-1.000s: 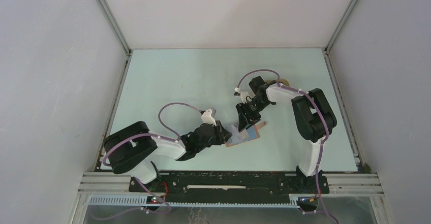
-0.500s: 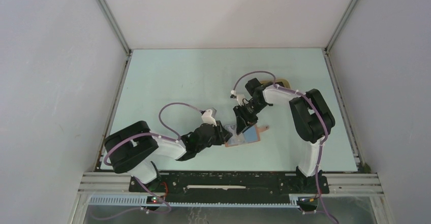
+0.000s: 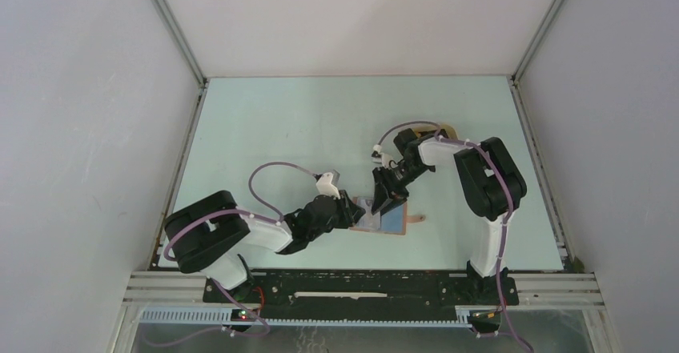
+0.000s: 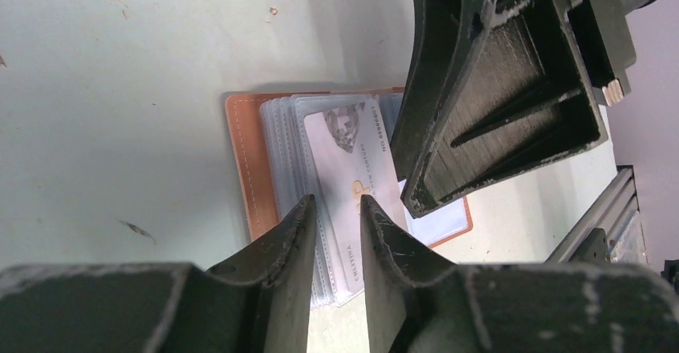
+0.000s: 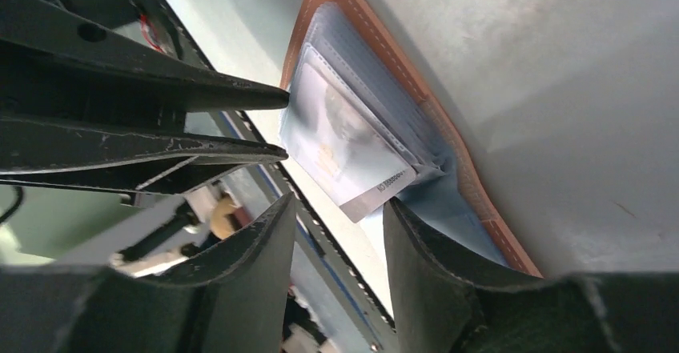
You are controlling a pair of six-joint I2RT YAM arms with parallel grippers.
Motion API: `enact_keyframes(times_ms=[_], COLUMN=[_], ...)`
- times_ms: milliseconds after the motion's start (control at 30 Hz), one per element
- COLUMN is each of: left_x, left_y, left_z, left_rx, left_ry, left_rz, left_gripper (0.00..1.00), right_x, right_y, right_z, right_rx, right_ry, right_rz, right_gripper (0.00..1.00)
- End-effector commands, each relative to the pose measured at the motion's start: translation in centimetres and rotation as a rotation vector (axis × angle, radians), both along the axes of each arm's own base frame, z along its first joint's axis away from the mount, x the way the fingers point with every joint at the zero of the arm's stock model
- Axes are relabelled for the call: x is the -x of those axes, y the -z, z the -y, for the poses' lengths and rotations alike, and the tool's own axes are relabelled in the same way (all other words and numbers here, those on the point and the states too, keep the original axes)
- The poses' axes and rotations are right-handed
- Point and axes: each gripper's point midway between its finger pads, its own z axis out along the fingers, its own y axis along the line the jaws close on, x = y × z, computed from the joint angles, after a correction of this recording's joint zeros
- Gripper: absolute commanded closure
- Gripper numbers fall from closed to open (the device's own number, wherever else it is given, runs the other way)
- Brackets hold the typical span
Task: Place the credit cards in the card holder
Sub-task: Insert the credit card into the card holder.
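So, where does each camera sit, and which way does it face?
Top external: above and behind the bases, facing down at the table; both arms show whole.
Left wrist: on the left arm, looking past the left end effector at the card holder.
Right wrist: on the right arm, looking past the right end effector at the card holder.
Shared: both wrist views show the credit card and the other arm's fingers.

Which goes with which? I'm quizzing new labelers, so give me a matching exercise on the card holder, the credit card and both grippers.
1. card holder
2. credit card
3. right gripper
4. left gripper

A. jaws apart at the card's jutting end
B. lies open, brown outside
C. partly inside the clear sleeves
D. fingertips at the clear sleeves' edge

Pairs: 1-B, 2-C, 3-A, 4-D
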Motion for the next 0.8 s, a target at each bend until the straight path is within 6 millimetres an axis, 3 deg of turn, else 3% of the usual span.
enact_keyframes(times_ms=[0,200,400,433,567,633,767], left_x=[0.2,0.4,0.4,0.5,0.4,0.4,0.5], left_y=[-0.8,-2.6,-2.1,-1.8,-1.2,-0.8,-0.3], left_z=[0.0,-0.9,-2.3,-2.5,-2.6,-2.9,-2.8], left_rx=[0.028,0.034,-0.028,-0.044,-0.08,-0.09,-0.097], left_ry=[0.02,0.012,-0.023,-0.025,-0.037,-0.051,-0.053], left_rz=[0.037,0.075,0.059,0.048,0.018,0.006,-0.013], left_gripper=[0.68,0.67,0.67,0.68,0.74,0.75,0.75], right_x=[-1.3,-2.7,-3.4,-3.6,-3.8,-3.4,-3.2], right_y=[-2.7,-2.8,-4.2,-4.7,-5.0,-3.9,-1.2], right_z=[-1.4,-0.1,1.6,1.8,2.4,2.6,3.4], right_rx=[-0.133,-0.056,-0.017,-0.011,0.032,0.072,0.156], right_ry=[0.11,0.06,-0.001,-0.009,-0.016,0.003,0.052], right_rz=[-0.048,0.105,0.249,0.288,0.363,0.325,0.26], right_gripper=[0.45,0.39,0.43,0.47,0.77,0.88,1.0])
